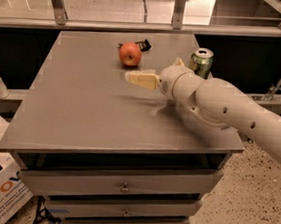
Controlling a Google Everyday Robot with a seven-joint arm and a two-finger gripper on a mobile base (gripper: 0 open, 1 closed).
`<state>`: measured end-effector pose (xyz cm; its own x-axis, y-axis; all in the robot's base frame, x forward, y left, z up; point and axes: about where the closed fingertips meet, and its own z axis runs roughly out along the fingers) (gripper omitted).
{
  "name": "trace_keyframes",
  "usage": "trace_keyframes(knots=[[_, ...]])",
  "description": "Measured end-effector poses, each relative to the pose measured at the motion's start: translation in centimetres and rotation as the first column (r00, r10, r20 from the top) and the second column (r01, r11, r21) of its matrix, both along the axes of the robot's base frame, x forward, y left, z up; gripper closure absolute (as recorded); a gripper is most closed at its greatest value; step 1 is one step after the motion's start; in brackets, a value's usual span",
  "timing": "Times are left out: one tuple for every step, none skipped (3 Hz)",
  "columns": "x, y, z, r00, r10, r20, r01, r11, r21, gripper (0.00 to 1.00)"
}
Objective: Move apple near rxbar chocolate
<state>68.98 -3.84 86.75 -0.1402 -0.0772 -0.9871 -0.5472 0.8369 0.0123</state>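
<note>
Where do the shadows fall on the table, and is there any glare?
Camera view: dim warm light; the gripper, in front of the apple, casts a soft shadow on the table beneath it; the can glints on top; the snack bar looks dark.

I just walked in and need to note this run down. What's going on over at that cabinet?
The robot's arm reaches across the grey cabinet top, and its gripper hovers just in front of the apple without touching it. The apple sits toward the far edge, with the rxbar chocolate lying close behind it. A green soda can stands to the right, beside the arm. The apple already looks placed near the bar.
</note>
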Motion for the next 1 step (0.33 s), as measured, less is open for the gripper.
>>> trace_keyframes(knots=[[0.0, 0.01, 0.0, 1.0, 0.0, 0.0, 0.0, 1.0, 0.0, 0.0]])
